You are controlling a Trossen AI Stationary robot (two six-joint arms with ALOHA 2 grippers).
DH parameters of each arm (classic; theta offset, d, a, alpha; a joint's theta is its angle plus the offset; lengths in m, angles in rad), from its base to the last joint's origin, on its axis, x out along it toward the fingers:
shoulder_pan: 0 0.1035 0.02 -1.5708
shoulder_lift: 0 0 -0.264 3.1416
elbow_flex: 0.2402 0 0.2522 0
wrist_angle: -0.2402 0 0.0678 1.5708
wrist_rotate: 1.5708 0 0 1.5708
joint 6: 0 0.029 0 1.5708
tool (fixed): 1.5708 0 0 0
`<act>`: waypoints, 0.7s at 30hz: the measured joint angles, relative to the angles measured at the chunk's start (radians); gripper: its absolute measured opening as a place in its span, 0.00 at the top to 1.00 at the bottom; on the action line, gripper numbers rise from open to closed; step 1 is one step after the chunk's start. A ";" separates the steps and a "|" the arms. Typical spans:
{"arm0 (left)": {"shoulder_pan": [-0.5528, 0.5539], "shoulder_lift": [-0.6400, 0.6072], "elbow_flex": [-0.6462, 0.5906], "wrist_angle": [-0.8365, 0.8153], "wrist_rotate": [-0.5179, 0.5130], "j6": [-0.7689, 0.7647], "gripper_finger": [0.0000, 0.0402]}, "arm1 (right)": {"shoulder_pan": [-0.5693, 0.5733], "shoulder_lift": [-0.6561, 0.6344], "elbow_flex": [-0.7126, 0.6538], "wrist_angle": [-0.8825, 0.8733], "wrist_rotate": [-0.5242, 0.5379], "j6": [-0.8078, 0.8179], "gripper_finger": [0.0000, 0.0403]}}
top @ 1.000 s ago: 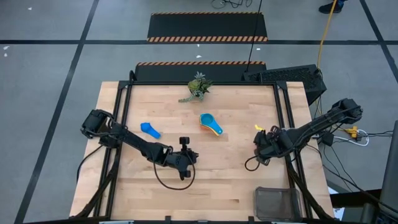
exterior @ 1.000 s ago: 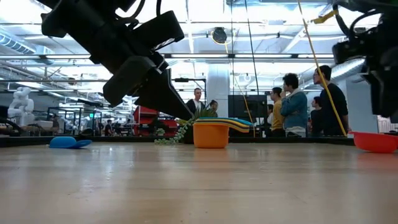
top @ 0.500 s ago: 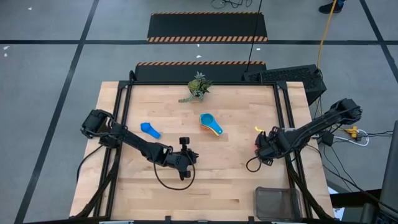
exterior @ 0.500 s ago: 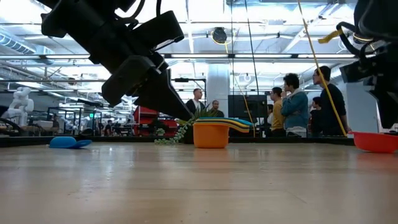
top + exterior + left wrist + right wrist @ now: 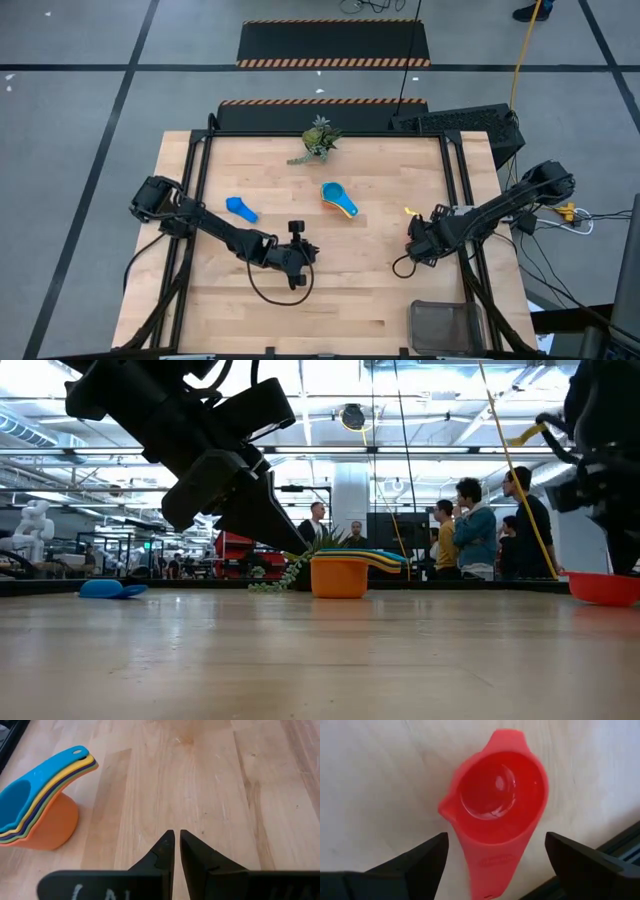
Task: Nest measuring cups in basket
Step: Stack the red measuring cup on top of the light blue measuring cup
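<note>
A nested stack of measuring cups (image 5: 338,198), light blue on top and orange at the bottom (image 5: 37,817), stands on its base mid-table. A dark blue cup (image 5: 240,209) lies on the table toward the left. The red cup (image 5: 495,810) lies bowl up on the table under my right gripper (image 5: 496,840), which is open with a finger on either side of the handle, not touching it. In the high view that gripper (image 5: 418,240) hides the cup. My left gripper (image 5: 175,835) is shut and holds nothing, hovering on the near side of the stack. The basket (image 5: 447,325) sits at the near right corner.
A green plant sprig (image 5: 318,138) lies near the far edge. The table's right rail (image 5: 620,842) runs close beside the red cup. People stand in the room beyond the table (image 5: 478,530). Bare wood lies between the stack and the basket.
My right gripper has shifted a little toward the near edge and the left while staying over the red cup. The left arm and the cups have kept still.
</note>
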 joint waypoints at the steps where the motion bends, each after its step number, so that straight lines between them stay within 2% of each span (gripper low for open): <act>1: 0.000 0.000 0.000 0.000 0.000 0.000 0.92 | 0.000 0.019 0.000 -0.001 -0.001 -0.006 0.20; 7: 0.000 0.000 0.000 0.000 0.006 0.000 0.92 | 0.000 0.109 0.004 -0.003 -0.024 -0.040 0.20; 12: 0.000 0.000 0.000 0.000 0.008 0.000 0.92 | 0.000 0.129 0.003 0.011 -0.029 -0.052 0.23; 21: -0.014 0.000 0.000 0.000 0.010 0.000 0.92 | 0.000 0.128 0.002 0.070 -0.039 -0.059 0.46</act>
